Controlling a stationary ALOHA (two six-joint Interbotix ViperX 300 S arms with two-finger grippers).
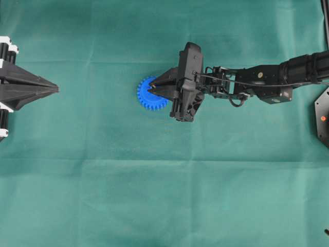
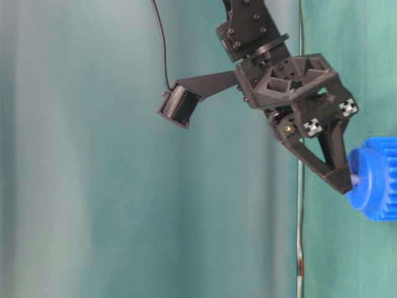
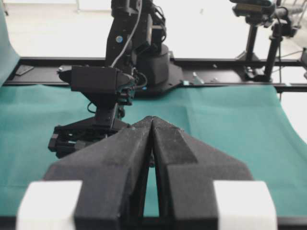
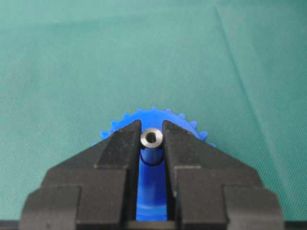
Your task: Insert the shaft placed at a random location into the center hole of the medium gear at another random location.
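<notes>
My right gripper (image 4: 151, 140) has its jaws narrowed on the shaft (image 4: 151, 143), pinned upright between the fingertips over the medium gear (image 1: 149, 95) on the green cloth (image 1: 154, 195). That arm reaches in, angled down. The left gripper (image 3: 152, 125) sits closed, empty, well apart.

The shaft (image 4: 151, 139) sits between the right gripper's (image 4: 151, 143) fingers (image 4: 120, 148) directly over the medium gear (image 1: 149, 98) near the table's (image 1: 154, 195) middle, with the left gripper (image 1: 51, 90) far left.

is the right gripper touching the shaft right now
Touching. In the right wrist view both fingers of the right gripper press against the sides of the shaft, with no gap, above the blue gear.
</notes>
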